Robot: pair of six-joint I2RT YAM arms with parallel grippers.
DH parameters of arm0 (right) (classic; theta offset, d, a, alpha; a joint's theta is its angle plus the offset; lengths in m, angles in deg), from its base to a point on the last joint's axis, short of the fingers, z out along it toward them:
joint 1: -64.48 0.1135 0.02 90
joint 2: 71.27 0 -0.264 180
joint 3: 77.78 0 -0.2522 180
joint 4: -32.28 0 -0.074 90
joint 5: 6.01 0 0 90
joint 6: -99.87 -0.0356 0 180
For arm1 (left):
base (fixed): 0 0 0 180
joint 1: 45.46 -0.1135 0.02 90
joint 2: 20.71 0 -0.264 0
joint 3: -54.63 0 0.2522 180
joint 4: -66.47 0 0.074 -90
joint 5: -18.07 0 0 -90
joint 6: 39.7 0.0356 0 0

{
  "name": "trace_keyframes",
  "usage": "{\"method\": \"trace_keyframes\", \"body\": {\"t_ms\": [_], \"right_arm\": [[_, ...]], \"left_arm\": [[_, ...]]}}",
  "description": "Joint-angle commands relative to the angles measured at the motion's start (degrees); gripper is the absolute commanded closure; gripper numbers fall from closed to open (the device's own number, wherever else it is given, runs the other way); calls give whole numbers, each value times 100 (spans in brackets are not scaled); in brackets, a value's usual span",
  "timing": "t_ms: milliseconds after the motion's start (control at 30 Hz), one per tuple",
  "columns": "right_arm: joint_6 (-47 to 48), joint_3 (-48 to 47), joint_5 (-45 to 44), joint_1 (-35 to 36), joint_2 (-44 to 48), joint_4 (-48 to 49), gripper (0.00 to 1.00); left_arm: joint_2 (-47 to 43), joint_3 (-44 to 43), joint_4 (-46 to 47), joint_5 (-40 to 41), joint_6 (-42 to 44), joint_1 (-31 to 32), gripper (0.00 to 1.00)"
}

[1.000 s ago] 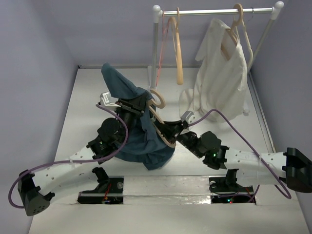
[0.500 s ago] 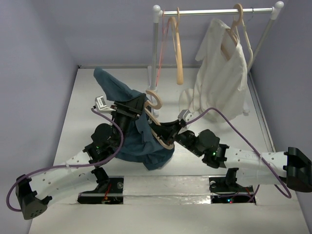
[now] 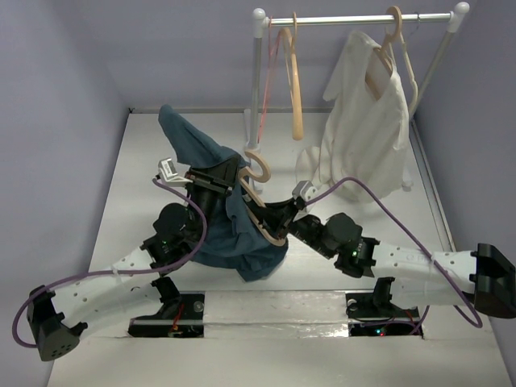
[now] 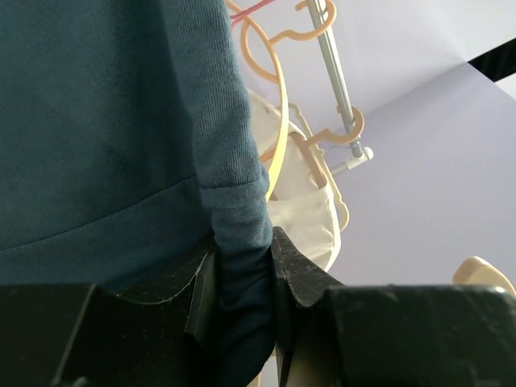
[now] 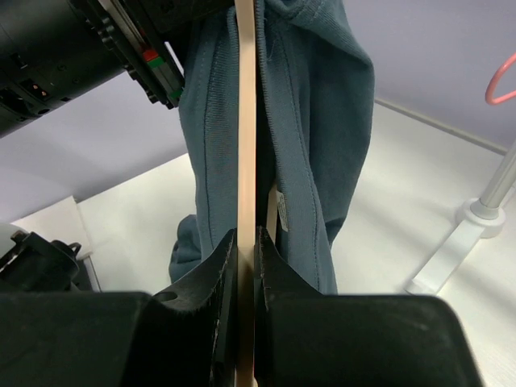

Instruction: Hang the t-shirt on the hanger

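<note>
The left tool (image 4: 242,274) was pinched narrowly on a bunched fold of the t-shirt (image 4: 105,121). The right tool (image 5: 244,242) was clamped almost shut on the thin edge of the hanger (image 5: 245,121), which stood partly inside the shirt, its hook poking out above. Both were held over the middle of the table (image 3: 137,169), a peak of cloth rising toward the far left corner.

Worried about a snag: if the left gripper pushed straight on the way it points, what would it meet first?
The t-shirt cloth pinched in the left gripper; beyond it, probably the yellow-orange hanger, though depth is unclear.
</note>
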Motion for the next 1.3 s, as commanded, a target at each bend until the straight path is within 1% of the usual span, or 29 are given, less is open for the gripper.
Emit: {"method": "trace_keyframes", "body": {"t_ms": [0, 33, 67, 133, 167, 200, 267, 300, 367, 433, 467, 500, 567, 633, 767, 833, 867, 900, 967, 1067, 1133, 1200, 1233, 1267], "right_arm": [[-53, -291, 293, 62, 124, 236, 100], [-105, -291, 241, 62, 159, 166, 100], [-210, -308, 205, 62, 177, 35, 86], [-307, -326, 56, 62, 230, -465, 63], [-386, -300, 4, 62, 343, -676, 45], [-457, -247, -41, 62, 448, -1000, 40], [-545, -107, -278, 62, 842, -1266, 31], [-554, 16, -322, 62, 984, -1546, 30], [-537, 157, -436, 62, 1300, -1758, 29], [-528, 402, -637, 62, 1714, -2013, 33], [-571, 500, -752, 62, 1846, -2075, 47], [-606, 614, -849, 10, 2108, -2154, 57], [-712, 895, -754, -87, 2295, -2216, 80], [-782, 940, -552, -140, 2235, -2427, 80], [-826, 975, -323, -140, 1734, -2428, 49], [-783, 1002, -139, -140, 1523, -2226, 45], [-774, 975, -77, -140, 1269, -2208, 43], [-739, 905, -41, -140, 1136, -2164, 43], [-677, 861, -76, -140, 786, -2006, 42], [-607, 738, -277, -140, 512, -1699, 42], [-537, 668, -261, -193, 327, -1470, 44], [-510, 659, -331, -245, 100, -1172, 50], [-510, 615, -331, -246, 11, -1118, 54], [-510, 589, -331, -246, -68, -1074, 68]], "left_arm": [[-145, 43, 240, -272, 303, 28, 100], [-190, 70, 240, -272, 303, 28, 100], [-234, 96, 231, -272, 303, 28, 100], [-392, 131, 214, -281, 277, 28, 100], [-444, 140, 188, -289, 224, 28, 100], [-532, 140, 161, -324, 215, 28, 100], [-612, 105, 82, -351, 154, 28, 100], [-682, 105, 82, -377, 127, 28, 100], [-752, 88, 99, -421, 101, 28, 100], [-796, 52, 99, -491, 74, 28, 100], [-805, -17, 73, -526, 74, 28, 100], [-823, -53, 64, -570, 74, 28, 100], [-840, -114, 56, -606, 57, 28, 100], [-849, -150, 73, -658, 31, 28, 100], [-823, -229, 56, -711, 4, 28, 100], [-814, -255, 64, -737, -5, 28, 100], [-823, -255, 64, -738, -13, 28, 100], [-832, -273, 56, -746, -13, 28, 100], [-849, -282, 47, -755, -22, 28, 100], [-858, -308, -6, -799, -49, 28, 100], [-876, -317, -50, -773, -57, 28, 100], [-893, -326, -59, -764, -57, 28, 100], [-893, -326, -50, -764, -57, 28, 100], [-902, -326, -24, -764, -49, 28, 100]]}}
